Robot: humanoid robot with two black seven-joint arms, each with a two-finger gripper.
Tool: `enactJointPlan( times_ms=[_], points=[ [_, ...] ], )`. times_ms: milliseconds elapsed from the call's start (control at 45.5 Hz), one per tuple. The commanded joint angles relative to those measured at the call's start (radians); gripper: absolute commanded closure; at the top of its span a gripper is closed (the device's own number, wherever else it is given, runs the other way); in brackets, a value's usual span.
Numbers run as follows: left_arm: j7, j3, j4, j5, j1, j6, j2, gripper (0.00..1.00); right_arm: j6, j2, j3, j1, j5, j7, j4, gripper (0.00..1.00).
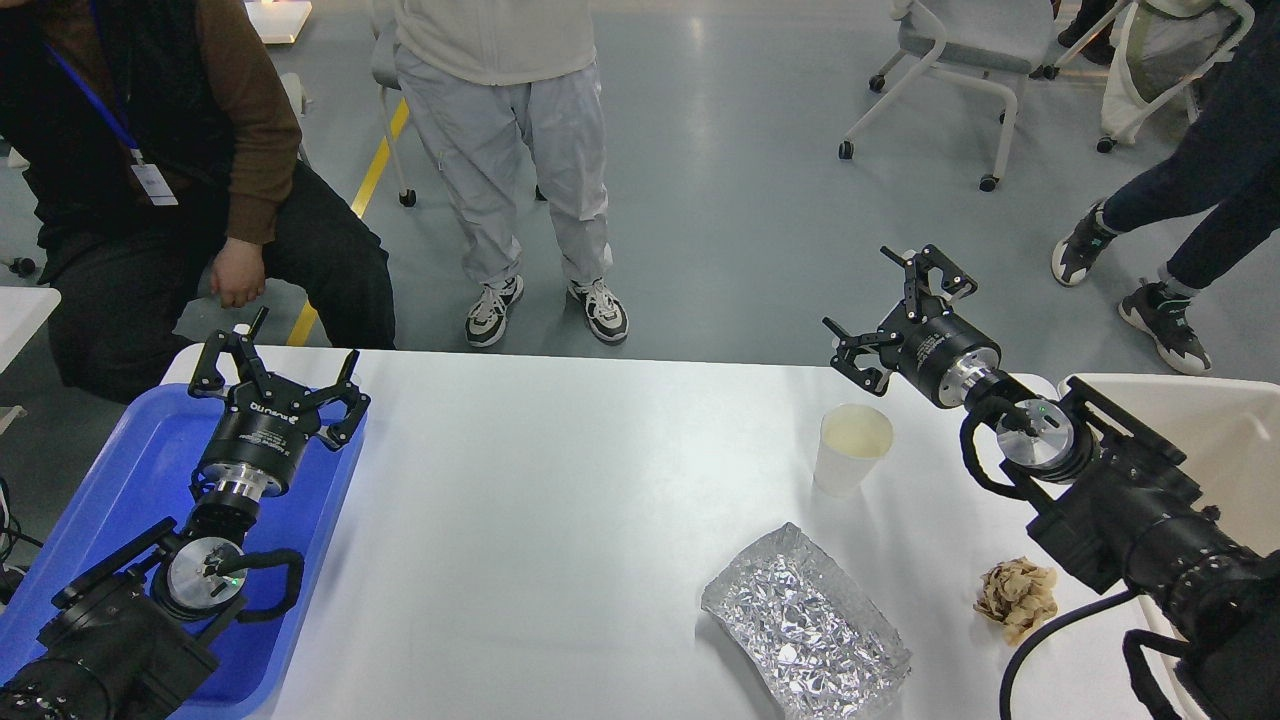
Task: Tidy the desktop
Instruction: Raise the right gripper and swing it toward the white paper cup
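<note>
The white desktop (pixel 560 500) fills the middle of the head view. On it stand a white paper cup (pixel 851 447), a crumpled silver foil bag (pixel 806 625) and a beige crumpled paper ball (pixel 1016 594). My left gripper (pixel 277 372) hovers open over the far end of the blue tray (pixel 130 470), holding nothing. Over the desktop's far right edge, above and right of the cup, my right gripper (pixel 898 305) is also open and empty.
A beige bin (pixel 1230 420) stands at the right edge of the desktop, partly behind my right arm. A seated person (pixel 180 180) is close behind the blue tray. Another person (pixel 520 150) stands beyond the far edge. Wheeled chairs (pixel 960 70) are farther back.
</note>
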Motion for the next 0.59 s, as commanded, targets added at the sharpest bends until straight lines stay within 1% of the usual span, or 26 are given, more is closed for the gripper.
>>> enactJointPlan(
  times_ms=[0,571],
  points=[
    [0.001,0.000,0.000,0.000,0.000,0.000,0.000,0.00,0.000,-0.005,0.001,0.000,0.000,0.000,0.001,0.00],
    [0.000,0.000,0.000,0.000,0.000,0.000,0.000,0.00,-0.008,-0.025,-0.011,-0.035,0.000,0.000,-0.004,0.00]
  ],
)
